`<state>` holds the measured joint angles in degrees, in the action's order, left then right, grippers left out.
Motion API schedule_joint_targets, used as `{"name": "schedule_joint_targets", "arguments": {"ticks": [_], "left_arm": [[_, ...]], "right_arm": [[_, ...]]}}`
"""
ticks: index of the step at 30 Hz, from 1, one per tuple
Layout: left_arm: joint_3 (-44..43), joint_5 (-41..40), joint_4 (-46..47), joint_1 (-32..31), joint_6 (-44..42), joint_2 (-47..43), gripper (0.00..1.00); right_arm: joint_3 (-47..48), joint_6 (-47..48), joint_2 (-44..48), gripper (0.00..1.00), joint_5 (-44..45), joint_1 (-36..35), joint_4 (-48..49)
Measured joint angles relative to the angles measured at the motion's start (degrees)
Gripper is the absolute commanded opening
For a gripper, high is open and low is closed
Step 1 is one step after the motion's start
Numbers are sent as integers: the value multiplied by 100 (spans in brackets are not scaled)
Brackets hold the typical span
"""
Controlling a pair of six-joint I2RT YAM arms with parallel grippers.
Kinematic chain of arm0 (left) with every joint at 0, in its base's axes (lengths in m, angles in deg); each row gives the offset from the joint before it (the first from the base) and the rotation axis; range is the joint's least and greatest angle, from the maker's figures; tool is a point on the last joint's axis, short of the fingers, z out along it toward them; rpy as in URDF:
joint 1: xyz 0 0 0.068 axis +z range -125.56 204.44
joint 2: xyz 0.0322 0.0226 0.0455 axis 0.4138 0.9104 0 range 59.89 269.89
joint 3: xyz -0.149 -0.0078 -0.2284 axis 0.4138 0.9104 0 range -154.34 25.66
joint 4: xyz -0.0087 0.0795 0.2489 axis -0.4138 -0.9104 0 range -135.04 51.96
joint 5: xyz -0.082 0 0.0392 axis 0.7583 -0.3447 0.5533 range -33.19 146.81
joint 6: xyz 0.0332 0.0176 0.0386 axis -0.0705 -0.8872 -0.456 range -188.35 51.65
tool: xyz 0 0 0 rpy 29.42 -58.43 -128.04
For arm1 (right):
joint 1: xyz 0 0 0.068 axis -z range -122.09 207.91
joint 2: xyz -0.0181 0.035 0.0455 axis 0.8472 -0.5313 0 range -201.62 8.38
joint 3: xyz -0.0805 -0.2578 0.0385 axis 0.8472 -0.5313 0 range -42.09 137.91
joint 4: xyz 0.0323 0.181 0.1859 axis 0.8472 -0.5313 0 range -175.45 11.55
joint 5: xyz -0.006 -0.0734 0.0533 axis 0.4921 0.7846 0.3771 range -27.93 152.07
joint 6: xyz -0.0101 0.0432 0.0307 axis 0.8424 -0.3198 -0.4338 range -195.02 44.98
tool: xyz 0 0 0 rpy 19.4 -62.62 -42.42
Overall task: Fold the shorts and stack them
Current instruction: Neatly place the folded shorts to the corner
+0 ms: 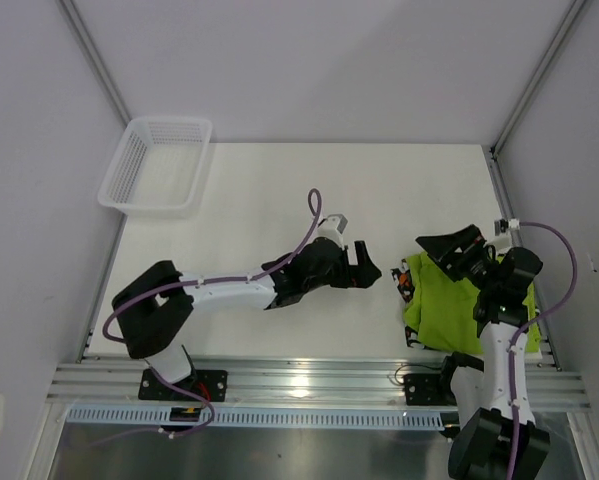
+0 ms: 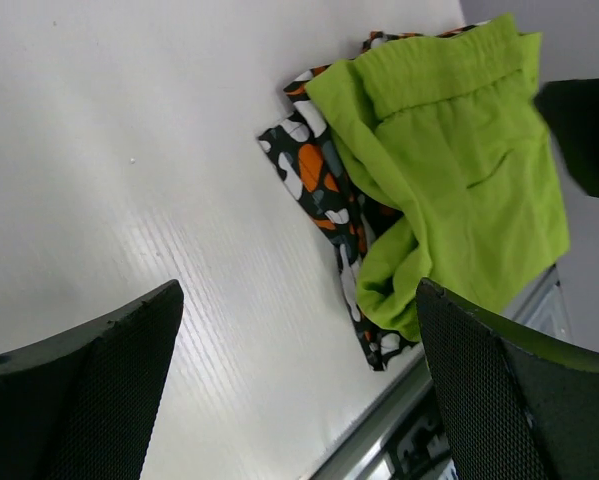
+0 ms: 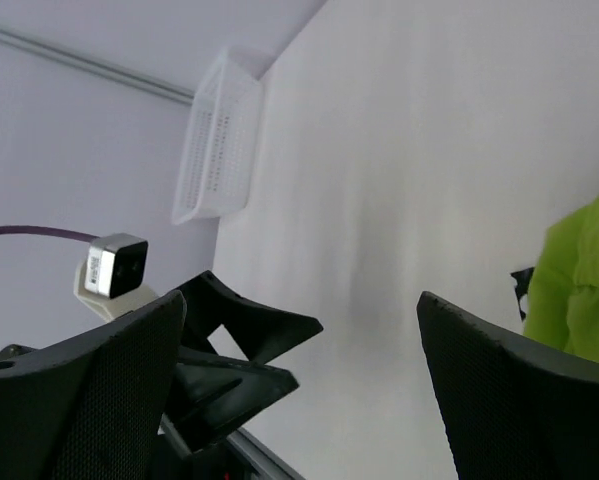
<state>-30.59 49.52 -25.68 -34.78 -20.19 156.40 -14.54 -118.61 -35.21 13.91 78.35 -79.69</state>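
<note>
The lime green shorts point(image 1: 449, 305) lie folded on top of the camouflage shorts point(image 1: 405, 282) at the table's front right. Only an edge of the camouflage pair shows, on the left of the green one. The left wrist view shows both, the green shorts point(image 2: 459, 170) over the camouflage shorts point(image 2: 319, 180). My left gripper point(image 1: 367, 268) is open and empty, just left of the stack. My right gripper point(image 1: 445, 246) is open and empty, above the stack's far edge. A corner of the green shorts point(image 3: 584, 290) shows in the right wrist view.
A white mesh basket point(image 1: 157, 165) sits at the table's far left corner and also shows in the right wrist view point(image 3: 217, 150). The metal rail point(image 1: 309, 380) runs along the near edge. Grey walls close in both sides.
</note>
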Motion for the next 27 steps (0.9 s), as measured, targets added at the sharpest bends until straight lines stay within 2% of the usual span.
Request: {"name": "schedule_joint_targets", "arguments": {"ticks": [4,9,14,18,22,25,27], "left_arm": [[210,20,-2,9,-92,-457,99],[424,15,-55,81,-219,-761,99],[785,-13,-90,98,-264,-1069,99],[955,-13,-138,101,-323,-1152,99],[977,-17,-269,105,-525,-1346,99],[1045,-76,-382,157,-734,-1777,99],[1121,-214,-494,227,-855,-2114,99]], "right_arm": [[-925,-494,-20,99,-323,-37,1296],[-2116,-879,-946,100,-400,-55,2653],[-2527,-920,-1364,99,-337,-122,3239],[-2243,-581,-710,99,-170,-236,2542],[-1008,-57,-105,100,144,-452,1495],[103,496,-4,99,511,-955,951],[573,922,7,99,988,-1554,662]]}}
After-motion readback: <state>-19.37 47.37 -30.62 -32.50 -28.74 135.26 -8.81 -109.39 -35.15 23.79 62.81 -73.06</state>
